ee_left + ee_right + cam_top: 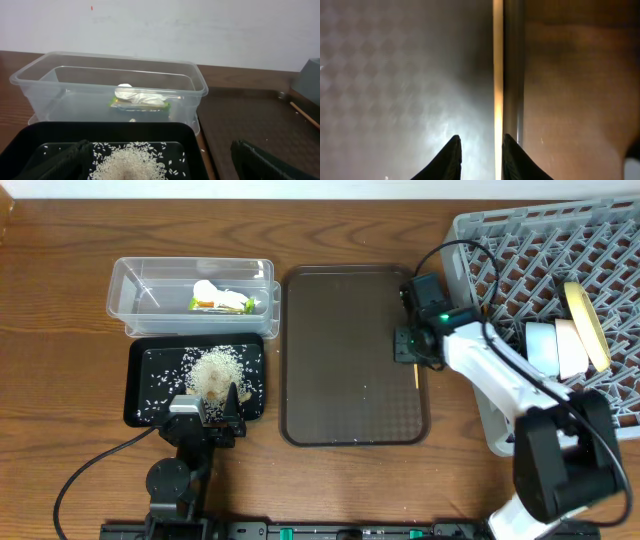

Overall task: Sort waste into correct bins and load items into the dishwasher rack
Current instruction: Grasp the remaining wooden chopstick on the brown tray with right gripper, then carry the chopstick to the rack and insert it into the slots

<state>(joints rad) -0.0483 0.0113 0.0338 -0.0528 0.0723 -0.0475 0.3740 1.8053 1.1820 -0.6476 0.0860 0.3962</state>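
Note:
The clear tub [150, 290] holds the green-and-orange wrapper [215, 304] and the white scrap [210, 290]; both also show in the left wrist view, the wrapper [142, 106] under the scrap [135, 96]. The black tray [150, 375] holds the rice heap [213, 370]. My left gripper [210, 415] is open and empty at that tray's near edge. My right gripper [412, 350] is low at the brown tray's right rim. Its fingers [480, 137] are nearly closed, with one chopstick [497, 75] between them, close to the right finger. The grey rack [500, 250] holds the yellow-green plate [588, 320] on edge beside white and pale dishes [555, 348].
The dark brown serving tray [340, 360] lies between the bins and the rack. A chopstick end [415, 373] pokes out below my right gripper along the tray rim. Wooden table [60, 380] lies left of the bins. My right arm reaches across the rack's left front corner.

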